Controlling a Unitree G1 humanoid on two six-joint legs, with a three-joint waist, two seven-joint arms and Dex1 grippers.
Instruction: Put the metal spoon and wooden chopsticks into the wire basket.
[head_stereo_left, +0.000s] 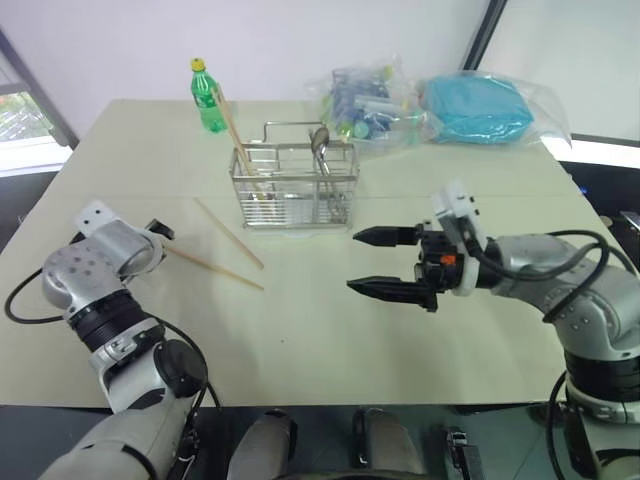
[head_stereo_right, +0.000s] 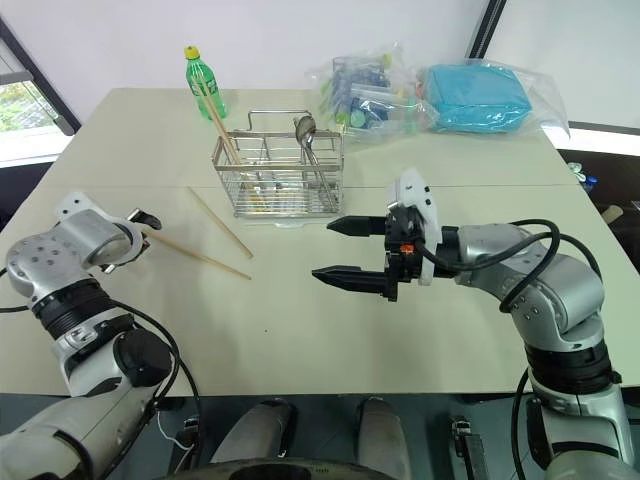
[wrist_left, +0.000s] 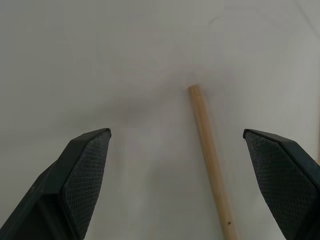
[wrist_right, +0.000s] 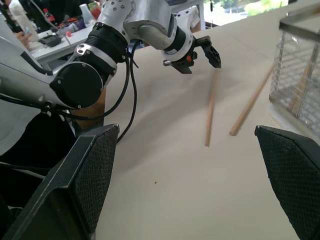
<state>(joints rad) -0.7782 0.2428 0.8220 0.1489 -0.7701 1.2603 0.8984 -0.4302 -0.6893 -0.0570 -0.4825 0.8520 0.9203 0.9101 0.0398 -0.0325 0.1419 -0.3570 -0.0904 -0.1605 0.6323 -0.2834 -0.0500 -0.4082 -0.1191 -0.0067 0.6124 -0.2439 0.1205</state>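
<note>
**Two chopsticks on the table, open grippers nearby**

The basket stands mid-table holding the spoon and two leaning chopsticks. Two chopsticks lie loose just left of it. The left gripper, jaws wide, hangs over one's end. The right gripper, jaws wide and empty, points left.

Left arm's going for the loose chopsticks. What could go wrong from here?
1. The left gripper is open over one end of a chopstick lying on the table; pinching that end may pivot or roll it away.
2. The wire basket already holds two chopsticks and the metal spoon; inserting another could knock them.
</note>
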